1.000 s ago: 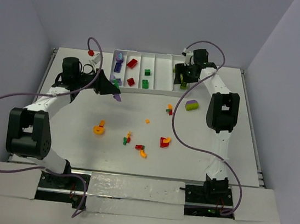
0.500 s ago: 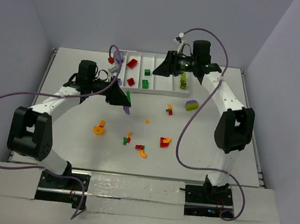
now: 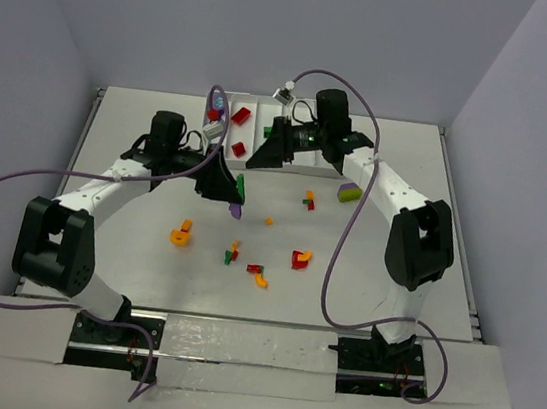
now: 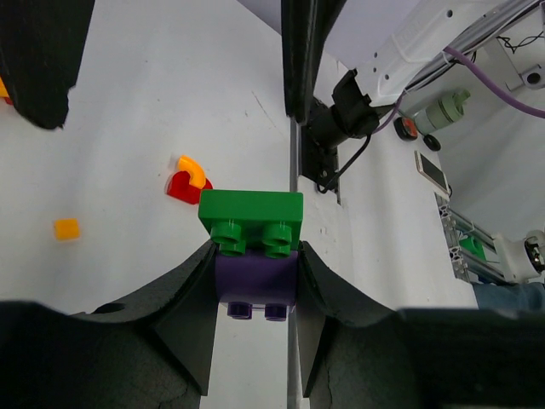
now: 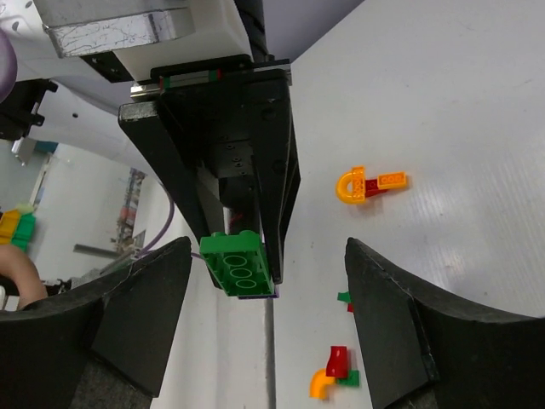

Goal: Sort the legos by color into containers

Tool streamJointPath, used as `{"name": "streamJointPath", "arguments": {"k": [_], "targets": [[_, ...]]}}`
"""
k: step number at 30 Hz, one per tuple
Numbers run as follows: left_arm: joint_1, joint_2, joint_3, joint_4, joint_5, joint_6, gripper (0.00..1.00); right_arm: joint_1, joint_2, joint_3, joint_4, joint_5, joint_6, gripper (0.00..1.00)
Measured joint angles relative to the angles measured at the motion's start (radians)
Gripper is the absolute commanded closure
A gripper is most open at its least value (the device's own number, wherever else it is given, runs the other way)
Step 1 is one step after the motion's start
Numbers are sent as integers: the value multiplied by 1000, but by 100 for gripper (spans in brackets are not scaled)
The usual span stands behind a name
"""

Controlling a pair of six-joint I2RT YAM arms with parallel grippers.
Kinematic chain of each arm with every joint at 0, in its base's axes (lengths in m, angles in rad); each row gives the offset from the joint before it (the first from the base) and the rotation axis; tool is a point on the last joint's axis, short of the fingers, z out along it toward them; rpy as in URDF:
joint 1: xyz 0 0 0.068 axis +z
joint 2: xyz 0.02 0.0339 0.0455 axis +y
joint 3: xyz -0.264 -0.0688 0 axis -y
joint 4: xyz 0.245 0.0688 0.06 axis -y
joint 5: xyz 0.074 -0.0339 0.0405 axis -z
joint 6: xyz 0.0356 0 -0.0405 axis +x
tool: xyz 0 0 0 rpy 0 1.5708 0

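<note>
Currently the left gripper (image 4: 255, 264) clamps a purple brick (image 4: 255, 288) capped by a green brick (image 4: 251, 220), raised near the white tray (image 3: 261, 120), while the right gripper (image 5: 268, 290), jaws spread, faces it, evidently to separate the colours.

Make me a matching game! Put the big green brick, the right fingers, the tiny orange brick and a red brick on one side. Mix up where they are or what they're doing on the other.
Things:
1. big green brick
2. right fingers
3. tiny orange brick
4. red brick

Places or states:
A. in the white tray
B. open, holding nothing
C. joined to the purple brick held by the left fingers
D. lying alone on the table

Pairs: 1-C, 2-B, 3-D, 4-A
</note>
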Motion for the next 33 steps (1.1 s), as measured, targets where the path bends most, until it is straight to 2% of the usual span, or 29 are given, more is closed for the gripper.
{"name": "streamJointPath", "arguments": {"k": [8,15,19,23,33], "targets": [[-2,0,9,5,5,-16,100,33,0,-26,-12,-33,-34,20],[-2,0,9,15,5,-35,100,62,0,-26,-133,-28,-162,22],[-2,0,9,18,4,-41,100,68,0,-26,-163,-24,-195,28],[-2,0,9,21,-3,-45,100,70,0,-26,-166,-24,-203,39],[-2,0,9,20,-19,-39,100,71,0,-26,-129,-26,-160,40]]}}
